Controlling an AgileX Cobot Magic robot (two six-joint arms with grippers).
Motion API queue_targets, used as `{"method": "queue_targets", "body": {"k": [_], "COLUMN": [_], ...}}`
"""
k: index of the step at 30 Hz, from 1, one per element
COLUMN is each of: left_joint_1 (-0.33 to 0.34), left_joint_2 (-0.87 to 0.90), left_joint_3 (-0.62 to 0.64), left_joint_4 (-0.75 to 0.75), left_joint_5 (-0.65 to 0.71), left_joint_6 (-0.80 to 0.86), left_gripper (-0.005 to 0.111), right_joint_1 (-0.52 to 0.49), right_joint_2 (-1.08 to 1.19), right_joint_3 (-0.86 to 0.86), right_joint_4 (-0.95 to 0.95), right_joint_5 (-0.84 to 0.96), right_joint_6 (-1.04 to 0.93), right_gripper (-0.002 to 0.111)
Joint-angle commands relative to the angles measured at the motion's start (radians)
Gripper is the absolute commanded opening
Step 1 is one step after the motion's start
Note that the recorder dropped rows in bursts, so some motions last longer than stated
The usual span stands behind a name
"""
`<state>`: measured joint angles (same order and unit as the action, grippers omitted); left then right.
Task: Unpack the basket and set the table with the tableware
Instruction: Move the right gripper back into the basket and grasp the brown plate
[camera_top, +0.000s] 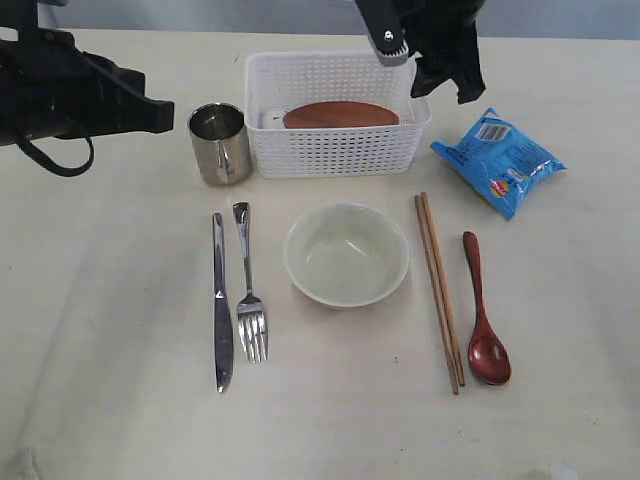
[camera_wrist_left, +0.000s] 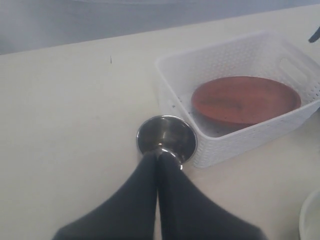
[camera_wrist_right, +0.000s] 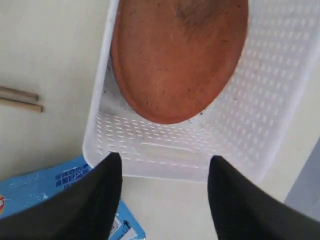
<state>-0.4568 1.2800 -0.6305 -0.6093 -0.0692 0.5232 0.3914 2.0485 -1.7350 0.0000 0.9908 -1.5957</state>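
The white basket (camera_top: 335, 150) stands at the back of the table (camera_top: 100, 300) with the brown round plate (camera_top: 340, 115) lying in it. A steel mug (camera_top: 220, 142) stands just left of the basket. In front lie the knife (camera_top: 221, 310), fork (camera_top: 250, 300), cream bowl (camera_top: 346, 253), chopsticks (camera_top: 438, 290) and wooden spoon (camera_top: 482, 315). My left gripper (camera_wrist_left: 159, 155) is shut and empty, its tips held high just left of the mug. My right gripper (camera_wrist_right: 165, 160) hangs open above the basket's right end wall (camera_wrist_right: 170, 150), with the plate (camera_wrist_right: 175, 55) beyond it.
A blue snack packet (camera_top: 498, 162) lies right of the basket, partly under my right gripper (camera_top: 445, 80) in its wrist view. The left arm (camera_top: 70, 95) hovers over the table's back left. The chopstick ends (camera_wrist_right: 20, 100) lie beside the basket.
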Motion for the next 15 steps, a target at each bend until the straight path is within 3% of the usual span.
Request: {"method": "queue_targets", "body": {"k": [1, 15], "left_joint_1": [0.004, 0.004], "left_joint_2": [-0.001, -0.001], "left_joint_3": [0.006, 0.006], "left_joint_4": [0.002, 0.002], "left_joint_5": [0.001, 0.001], "left_joint_6": [0.016, 0.02], "left_gripper": [0.0, 0.0], "right_joint_1": [0.0, 0.0], "right_joint_2": [0.041, 0.081], "right_joint_3": [-0.007, -0.007], "right_joint_4": [0.0, 0.092], "right_joint_5": [-0.035, -0.055], "right_joint_6": [-0.079, -0.22], "right_gripper": [0.051, 0.051]}}
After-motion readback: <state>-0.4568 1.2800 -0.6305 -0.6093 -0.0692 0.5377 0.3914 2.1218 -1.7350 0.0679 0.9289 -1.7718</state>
